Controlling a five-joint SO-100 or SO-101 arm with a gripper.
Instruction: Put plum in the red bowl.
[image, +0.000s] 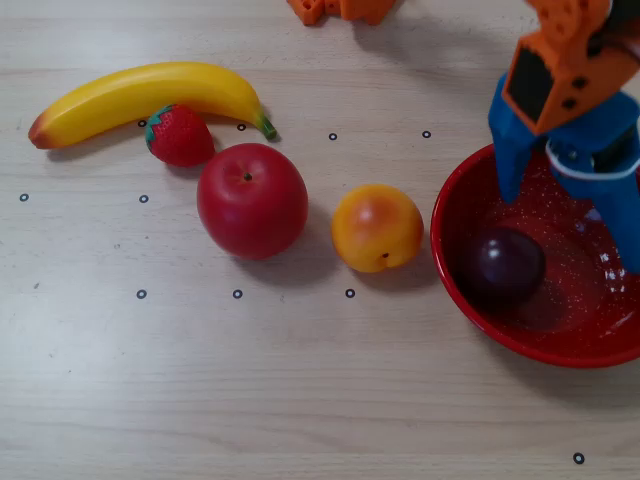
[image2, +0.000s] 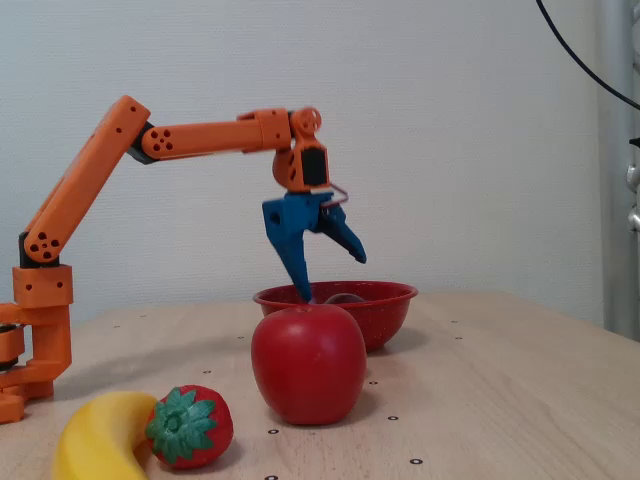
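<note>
**Open pincer above the red bowl, plum inside**

While the orange arm (image2: 90, 190) reaches out from its base, the blue pincer (image2: 333, 275) hangs over the red bowl (image2: 390, 300) with its two fingers spread wide apart, released and grasping nothing. In the fixed view one finger (image2: 293, 255) points down to about the bowl's rim, the other (image2: 345, 238) angles outward above it. In the overhead view the pincer (image: 570, 225) stands over the far part of the bowl (image: 450, 215), one finger on each side of the bowl's middle; whether a fingertip touches the bowl cannot be told.

One plum (image: 503, 266) lies inside the bowl, on its speckled floor toward the left as the overhead view shows it, apart from both fingers. In the fixed view only a faint rounded top shows above the rim.

Count of things on the wooden table (image: 300, 400): one bowl, one plum, one peach (image: 377, 228) just beside the bowl's left rim, one apple (image: 252, 200), one strawberry (image: 181, 135) and one banana (image: 150, 98). Strawberry touches the banana and sits close against the apple.

Small black ring marks (image: 141, 294) dot the table. No writing or brand can be read.
</note>
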